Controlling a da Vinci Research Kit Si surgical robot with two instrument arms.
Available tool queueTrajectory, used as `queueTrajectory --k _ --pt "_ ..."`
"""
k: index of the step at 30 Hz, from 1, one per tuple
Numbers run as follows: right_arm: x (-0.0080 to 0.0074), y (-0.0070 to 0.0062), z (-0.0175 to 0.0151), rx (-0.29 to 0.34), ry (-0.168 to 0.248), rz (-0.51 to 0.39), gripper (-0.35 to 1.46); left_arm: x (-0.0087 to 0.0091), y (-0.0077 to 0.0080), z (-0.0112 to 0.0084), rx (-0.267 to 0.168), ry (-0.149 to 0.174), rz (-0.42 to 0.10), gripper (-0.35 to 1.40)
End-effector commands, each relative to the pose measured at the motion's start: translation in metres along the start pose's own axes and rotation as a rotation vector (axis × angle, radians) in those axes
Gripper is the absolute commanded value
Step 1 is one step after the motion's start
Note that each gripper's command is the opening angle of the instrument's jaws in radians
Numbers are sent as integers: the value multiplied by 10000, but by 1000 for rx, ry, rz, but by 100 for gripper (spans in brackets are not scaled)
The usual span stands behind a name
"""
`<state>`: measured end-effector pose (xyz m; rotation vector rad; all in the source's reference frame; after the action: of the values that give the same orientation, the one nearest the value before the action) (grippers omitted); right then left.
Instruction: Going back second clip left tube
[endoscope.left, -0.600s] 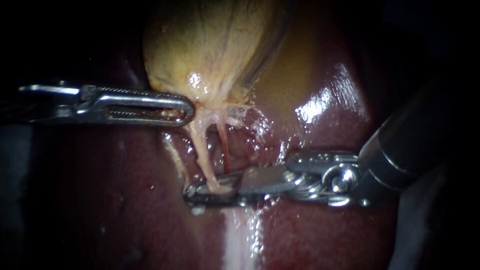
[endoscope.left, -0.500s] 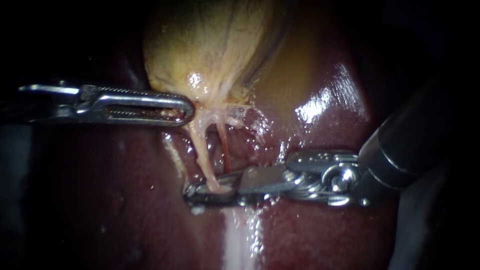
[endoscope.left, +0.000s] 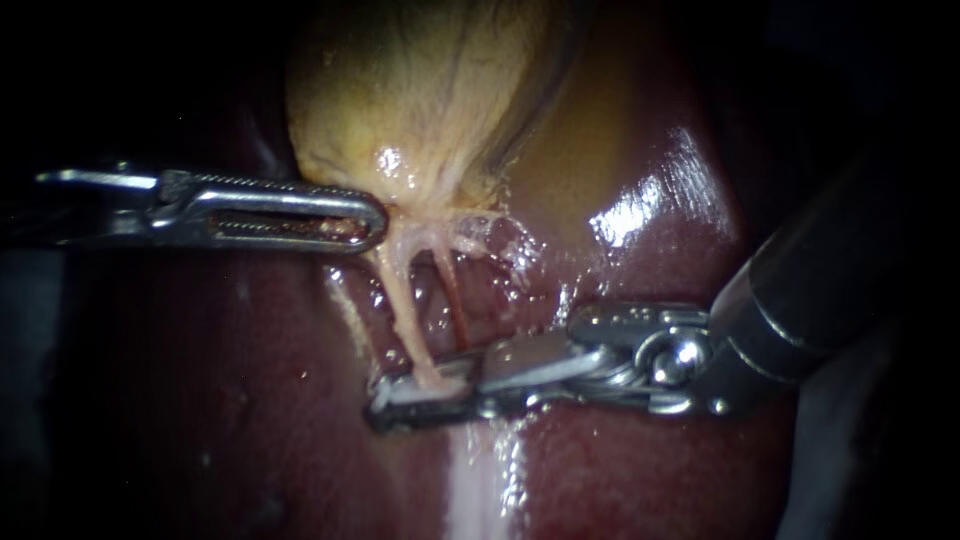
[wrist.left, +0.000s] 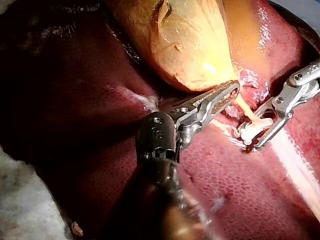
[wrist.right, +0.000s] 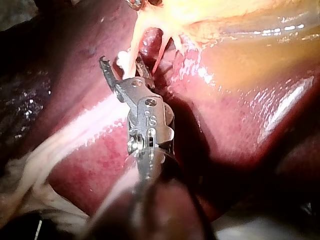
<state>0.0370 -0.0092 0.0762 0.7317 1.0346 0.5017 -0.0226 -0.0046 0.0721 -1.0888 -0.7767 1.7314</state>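
The endoscope hangs close over the tissue and looks straight onto the liver (endoscope.left: 620, 440), with the gallbladder (endoscope.left: 420, 90) at the upper centre of its frame. The left instrument (endoscope.left: 372, 220) enters from the left edge, the right instrument (endoscope.left: 400, 395) from the right edge. Each wrist camera rides behind its own instrument and looks along the shaft toward the gallbladder, at a shallower slant. All three views share the pale tube (endoscope.left: 405, 310) below the gallbladder and the right instrument's tip.
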Motion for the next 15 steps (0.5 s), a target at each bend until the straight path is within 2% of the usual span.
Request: queueTrajectory --k 1,3,15 --pt "3 0 -2 -13 5 -5 48 0 0 -1 -1 0 1 -35" --pt "6 1 -5 -27 8 -27 49 0 0 -2 -1 0 1 -35" --pt "3 -4 -41 -11 5 -47 49 0 -1 -3 -2 -1 1 -35"
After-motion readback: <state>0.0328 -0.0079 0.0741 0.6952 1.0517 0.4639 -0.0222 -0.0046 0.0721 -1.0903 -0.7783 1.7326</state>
